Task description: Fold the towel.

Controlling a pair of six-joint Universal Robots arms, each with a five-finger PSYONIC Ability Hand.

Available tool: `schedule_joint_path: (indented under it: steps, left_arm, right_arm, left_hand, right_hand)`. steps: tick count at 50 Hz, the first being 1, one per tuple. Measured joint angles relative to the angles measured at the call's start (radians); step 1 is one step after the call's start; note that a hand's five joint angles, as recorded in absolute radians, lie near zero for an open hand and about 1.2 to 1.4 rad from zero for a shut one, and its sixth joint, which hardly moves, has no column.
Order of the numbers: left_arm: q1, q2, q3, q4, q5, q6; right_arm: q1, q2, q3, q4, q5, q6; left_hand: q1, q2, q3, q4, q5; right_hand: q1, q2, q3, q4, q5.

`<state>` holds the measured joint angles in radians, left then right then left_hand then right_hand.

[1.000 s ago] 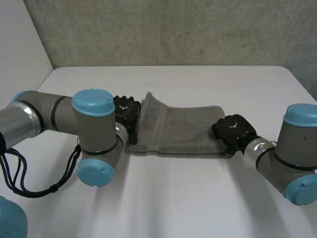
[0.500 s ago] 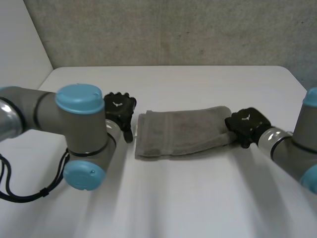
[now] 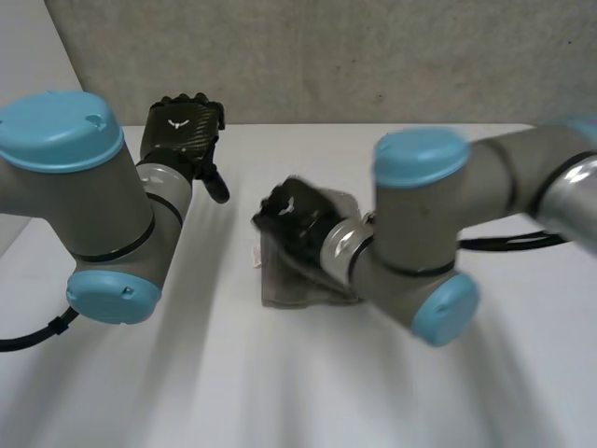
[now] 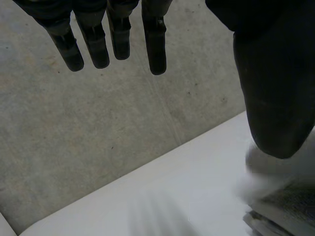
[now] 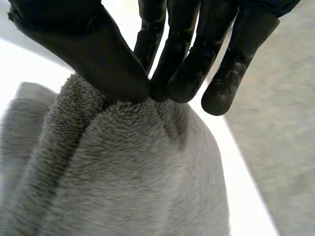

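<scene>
The grey towel (image 3: pixel 295 280) lies bunched in the middle of the white table, one end lifted and carried over the rest. My right hand (image 3: pixel 291 217) is above its left part, thumb and fingers pinched together on a fold of the towel's edge. In the right wrist view the towel (image 5: pixel 128 187) hangs from that pinch of the right hand (image 5: pixel 123 64). My left hand (image 3: pixel 185 126) is raised off the table at the back left, apart from the towel. In its own wrist view the left hand (image 4: pixel 110 34) has straight, spread fingers holding nothing.
The white table (image 3: pixel 280 392) has free room in front of the towel and to both sides. A grey wall (image 3: pixel 326 56) stands behind its far edge. My right arm (image 3: pixel 420 252) reaches across the middle of the table above the towel.
My right hand has shut on the towel's right end and swept it left over the rest. My left hand has let go and risen to the back left.
</scene>
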<state>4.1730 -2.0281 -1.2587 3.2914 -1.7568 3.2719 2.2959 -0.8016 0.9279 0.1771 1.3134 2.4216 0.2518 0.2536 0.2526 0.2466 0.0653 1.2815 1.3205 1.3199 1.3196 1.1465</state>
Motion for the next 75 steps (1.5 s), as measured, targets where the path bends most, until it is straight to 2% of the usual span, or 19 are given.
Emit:
schedule_joint_path:
  steps: [5,8,11,13,22,34,41,50,62,75]
  left_arm:
    - [0.004,0.004,-0.011,0.016,0.003,-0.005]
    - [0.005,0.0,-0.007,0.019,0.005,-0.005]
    - [0.006,-0.006,0.002,0.019,0.009,-0.004]
    - [0.005,-0.011,0.01,0.019,0.015,-0.005]
    - [-0.012,-0.063,0.087,0.014,0.136,-0.067]
    - [-0.072,-0.189,0.208,-0.008,0.271,-0.153]
    - [-0.101,-0.303,0.269,-0.018,0.32,-0.151]
    - [-0.109,-0.378,0.272,-0.058,0.32,-0.143]
    - [-0.089,-0.332,0.11,-0.084,0.314,-0.127]
    - [-0.055,-0.26,-0.073,0.025,0.311,-0.014]
  right_arm:
    - [0.028,0.059,-0.014,0.013,0.034,0.007]
    - [0.009,0.041,0.004,0.024,0.062,0.049]
    - [-0.022,-0.004,0.031,0.031,0.075,0.11]
    - [-0.045,-0.04,0.052,0.033,0.079,0.156]
    - [-0.186,-0.256,0.159,0.032,0.054,0.408]
    - [-0.316,-0.287,0.185,0.029,0.017,0.449]
    - [-0.334,-0.215,0.179,0.007,0.011,0.458]
    - [-0.319,-0.096,0.15,-0.025,0.012,0.572]
    - [-0.263,0.066,0.064,-0.025,0.024,0.629]
    - [-0.158,0.185,-0.048,-0.01,0.049,0.623]
  left_hand:
    - [0.0,0.0,0.0,0.0,0.0]
    - [0.0,0.0,0.0,0.0,0.0]
    - [0.0,-0.001,0.0,0.0,0.0]
    - [0.0,-0.001,0.0,0.0,0.0]
    - [0.0,-0.001,0.0,0.0,0.0]
    - [0.0,-0.001,0.0,0.0,0.0]
    - [0.0,-0.001,0.0,0.0,0.0]
    - [0.0,-0.001,0.0,0.0,0.0]
    - [0.0,-0.001,0.0,0.0,0.0]
    - [0.0,-0.001,0.0,0.0,0.0]
  right_hand:
    - [-0.06,-0.082,-0.067,-0.075,-0.078]
    - [-0.645,-0.629,-0.618,-0.625,-0.65]
    - [-0.966,-0.984,-0.986,-0.987,-1.029]
    - [-1.025,-1.072,-1.071,-1.064,-1.086]
    - [-1.04,-1.077,-1.08,-1.071,-1.086]
    - [-1.04,-1.077,-1.08,-1.071,-1.086]
    - [-1.04,-1.077,-1.08,-1.071,-1.086]
    - [-1.04,-1.077,-1.08,-1.071,-1.086]
    - [-1.04,-1.077,-1.08,-1.071,-1.086]
    - [-1.04,-1.077,-1.089,-1.076,-1.086]
